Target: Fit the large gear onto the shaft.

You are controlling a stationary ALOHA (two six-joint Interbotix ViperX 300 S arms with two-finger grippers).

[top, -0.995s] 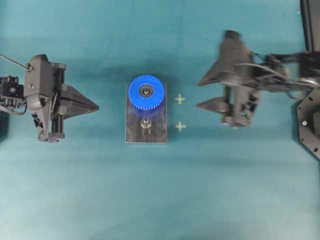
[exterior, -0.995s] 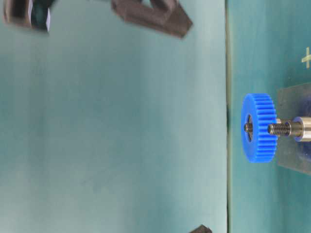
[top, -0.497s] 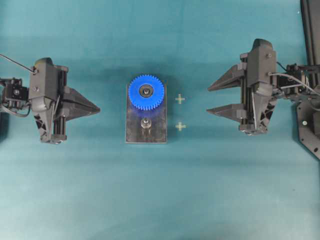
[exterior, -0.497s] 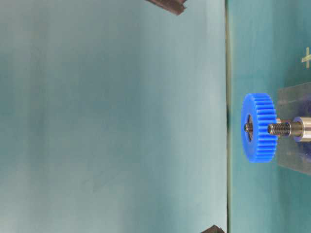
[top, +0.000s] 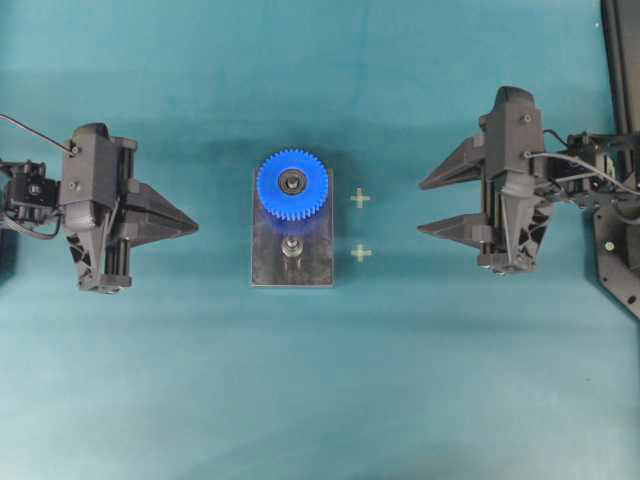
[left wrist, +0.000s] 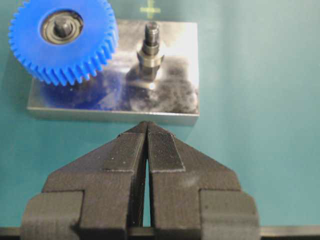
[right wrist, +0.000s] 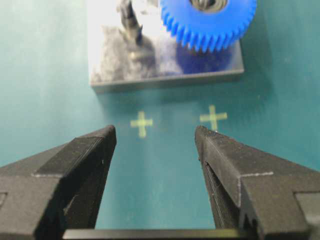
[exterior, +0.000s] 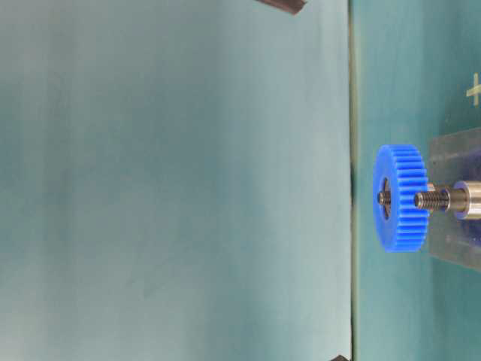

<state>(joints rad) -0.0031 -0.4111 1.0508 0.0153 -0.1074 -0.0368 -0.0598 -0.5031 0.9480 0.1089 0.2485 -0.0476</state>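
While the left gripper sits at the left with its jaws pressed together and empty, the large gear rests on the shaft of the grey plate, beside 1 bare peg. Well right, the right gripper gapes, empty.

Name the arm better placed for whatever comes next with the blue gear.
Right, though little seems left: the large gear already sits on the shaft. The right tool stands open, facing the plate; the left tool is shut. Both hang clear.
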